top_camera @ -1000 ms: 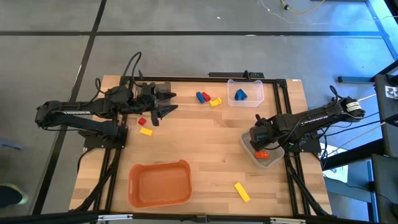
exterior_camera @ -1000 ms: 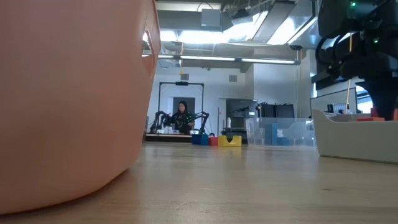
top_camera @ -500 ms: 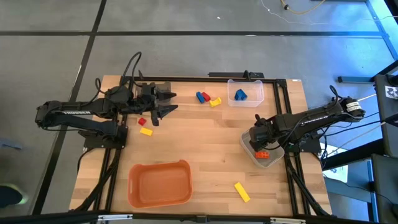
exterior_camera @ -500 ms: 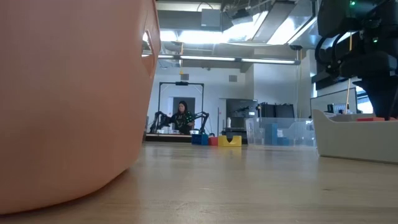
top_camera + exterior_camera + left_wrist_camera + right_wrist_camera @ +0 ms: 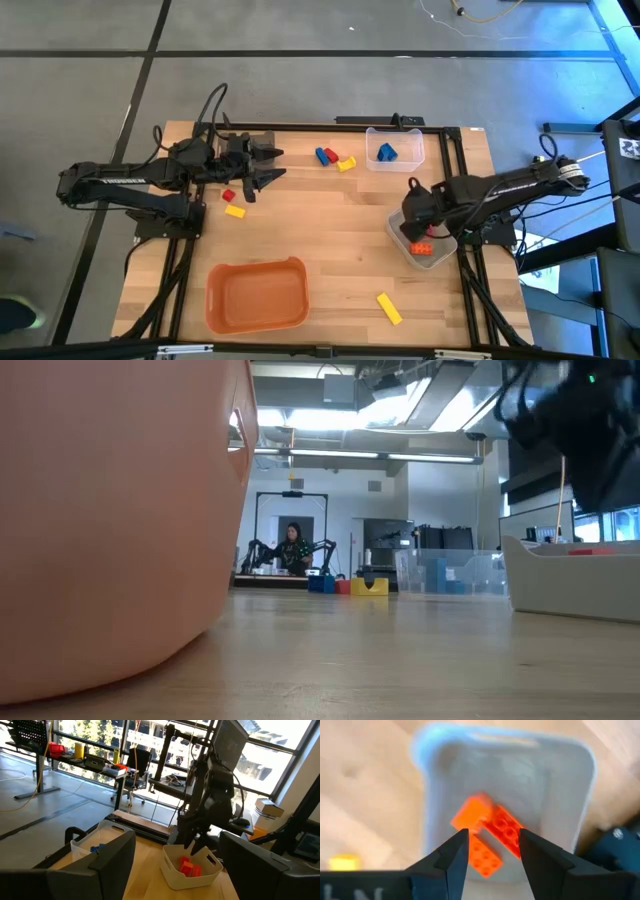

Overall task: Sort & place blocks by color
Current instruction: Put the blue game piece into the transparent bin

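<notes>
My right gripper (image 5: pixel 492 837) hangs open above the white bin (image 5: pixel 402 243) at the table's right edge, touching nothing. Orange and red blocks (image 5: pixel 490 832) lie on the bin's floor below its fingers, and they also show in the left wrist view as red blocks (image 5: pixel 190 868). My left gripper (image 5: pixel 262 166) waits open near the far left of the table. A red block (image 5: pixel 228 196) and a yellow block (image 5: pixel 235 211) lie on the table beside it. Blue, red and yellow blocks (image 5: pixel 333 157) lie near the far edge. Another yellow block (image 5: pixel 388 308) lies near the near edge.
A clear bin (image 5: pixel 394 147) at the far edge holds a blue block (image 5: pixel 386 152). An orange bin (image 5: pixel 257 295) stands near the near edge and fills the left of the low view as an orange bin wall (image 5: pixel 110 510). A person sits far off in the room.
My right gripper has risen up out of the white bin and now stands higher above it. The orange and red blocks stay on the bin's floor. The left arm has kept still.
</notes>
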{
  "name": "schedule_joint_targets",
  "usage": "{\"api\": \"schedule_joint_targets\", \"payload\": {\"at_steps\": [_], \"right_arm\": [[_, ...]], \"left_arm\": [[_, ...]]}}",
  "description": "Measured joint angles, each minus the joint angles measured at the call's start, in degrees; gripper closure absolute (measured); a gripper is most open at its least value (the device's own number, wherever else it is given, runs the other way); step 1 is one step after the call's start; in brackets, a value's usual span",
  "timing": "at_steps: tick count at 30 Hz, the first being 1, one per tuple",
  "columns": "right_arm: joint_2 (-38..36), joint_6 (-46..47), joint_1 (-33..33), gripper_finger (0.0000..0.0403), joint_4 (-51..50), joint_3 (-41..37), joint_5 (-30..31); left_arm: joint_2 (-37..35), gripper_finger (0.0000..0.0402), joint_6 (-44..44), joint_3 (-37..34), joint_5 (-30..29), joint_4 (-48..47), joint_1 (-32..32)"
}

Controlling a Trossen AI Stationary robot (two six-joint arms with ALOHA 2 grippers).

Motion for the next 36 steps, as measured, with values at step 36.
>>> {"api": "schedule_joint_targets", "payload": {"at_steps": [36], "right_arm": [[-0.7,-28.4,-8.4,0.0120,106.4,-14.6,4.5]], "left_arm": [[0.0,0.0123,-0.1,0.0,-2.1,0.2,0.0]]}}
